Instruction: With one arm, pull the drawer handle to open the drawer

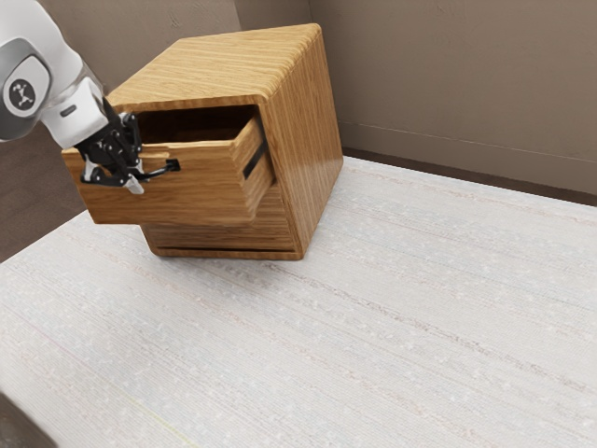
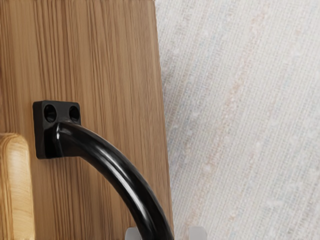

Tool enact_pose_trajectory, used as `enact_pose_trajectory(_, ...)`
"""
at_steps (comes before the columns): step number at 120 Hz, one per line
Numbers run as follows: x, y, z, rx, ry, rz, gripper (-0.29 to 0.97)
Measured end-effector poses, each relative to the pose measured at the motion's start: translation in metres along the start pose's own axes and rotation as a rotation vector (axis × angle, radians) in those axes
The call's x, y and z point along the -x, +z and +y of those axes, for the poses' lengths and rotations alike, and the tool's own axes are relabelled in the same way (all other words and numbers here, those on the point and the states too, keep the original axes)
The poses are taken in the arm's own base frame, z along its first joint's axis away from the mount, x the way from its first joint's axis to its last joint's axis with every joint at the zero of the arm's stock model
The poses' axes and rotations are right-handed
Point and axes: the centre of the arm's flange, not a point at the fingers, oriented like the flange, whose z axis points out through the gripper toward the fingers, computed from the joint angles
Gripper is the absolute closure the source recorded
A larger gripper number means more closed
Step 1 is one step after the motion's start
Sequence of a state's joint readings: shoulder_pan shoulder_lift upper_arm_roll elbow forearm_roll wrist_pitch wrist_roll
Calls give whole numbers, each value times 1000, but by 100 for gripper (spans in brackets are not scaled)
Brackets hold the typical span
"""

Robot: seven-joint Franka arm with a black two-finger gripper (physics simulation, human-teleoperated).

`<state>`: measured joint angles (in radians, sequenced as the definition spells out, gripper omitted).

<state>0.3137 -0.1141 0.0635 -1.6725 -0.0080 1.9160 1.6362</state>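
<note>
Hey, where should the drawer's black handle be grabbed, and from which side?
Grip the handle at the middle of its curved bar, where it arches clear of the drawer front; at the mounting plate it sits flush. Come straight at the front, the pincer straddling the round bar crosswise.

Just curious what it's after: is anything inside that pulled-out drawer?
No contents show. Above the drawer front there is a dark hollow in the cabinet. The drawer's floor is covered by its front and side wall, so something could lie there.
</note>
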Motion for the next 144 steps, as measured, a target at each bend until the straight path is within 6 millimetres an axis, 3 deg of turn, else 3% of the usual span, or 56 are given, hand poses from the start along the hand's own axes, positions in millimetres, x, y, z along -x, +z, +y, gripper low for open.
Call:
enact_pose_trajectory(35, -6, -20, 56, -14, 26, -33, 75)
enact_pose_trajectory(64, -17, -25, 81, -38, 48, -63, 75)
enact_pose_trajectory(97, -30, -35, 92, -64, 49, -57, 81)
enact_pose_trajectory(109, -29, -44, 94, -83, 38, -55, 77)
enact_pose_trajectory(144, -27, -47, 97, -74, 16, -55, 59)
